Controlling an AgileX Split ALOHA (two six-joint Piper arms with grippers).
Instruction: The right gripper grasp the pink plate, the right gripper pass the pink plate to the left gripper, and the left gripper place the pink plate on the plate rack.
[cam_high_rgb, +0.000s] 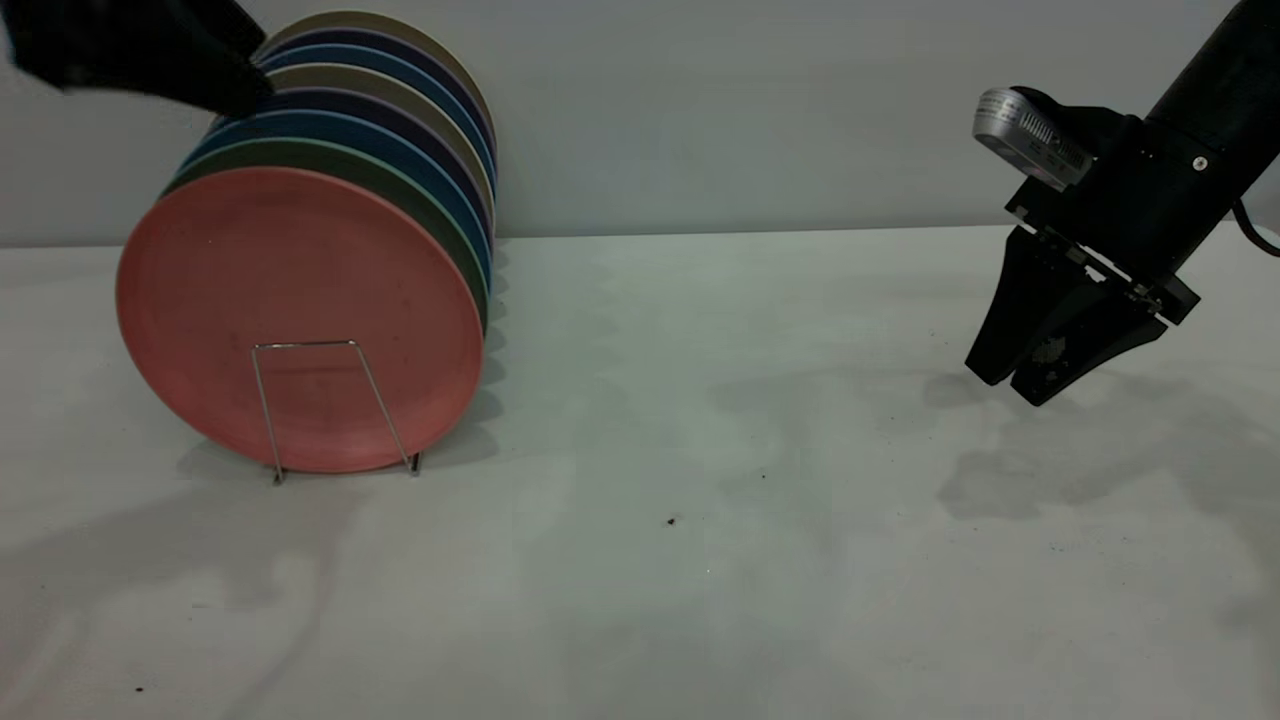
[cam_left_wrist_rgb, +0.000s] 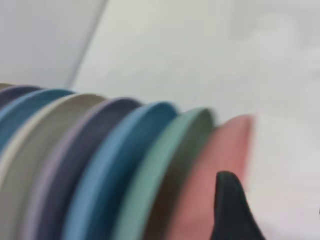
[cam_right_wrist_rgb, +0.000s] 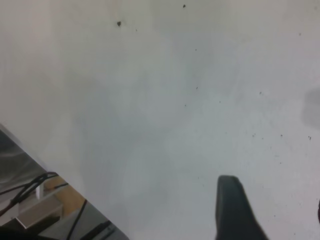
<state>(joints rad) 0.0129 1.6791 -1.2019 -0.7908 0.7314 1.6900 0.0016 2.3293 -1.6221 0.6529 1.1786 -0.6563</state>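
Note:
The pink plate (cam_high_rgb: 300, 290) stands upright at the front of a row of plates in the plate rack (cam_high_rgb: 300, 344), whose wire loop crosses its lower face. In the left wrist view the pink plate (cam_left_wrist_rgb: 225, 155) shows edge-on beside one black finger. The left gripper (cam_high_rgb: 235, 90) hovers above the top of the row, in front of the pink plate, and touches nothing. Seen from its own wrist, the left gripper (cam_left_wrist_rgb: 272, 210) is open and empty. The right gripper (cam_high_rgb: 1015, 385) hangs just above the table at the far right, and in its wrist view the right gripper (cam_right_wrist_rgb: 272, 210) is open and empty.
Behind the pink plate stand a green plate (cam_high_rgb: 330, 155), then several blue, dark purple and beige plates (cam_high_rgb: 400, 100), all upright. The white table (cam_high_rgb: 700, 450) stretches bare between the rack and the right arm. A grey wall runs along the back.

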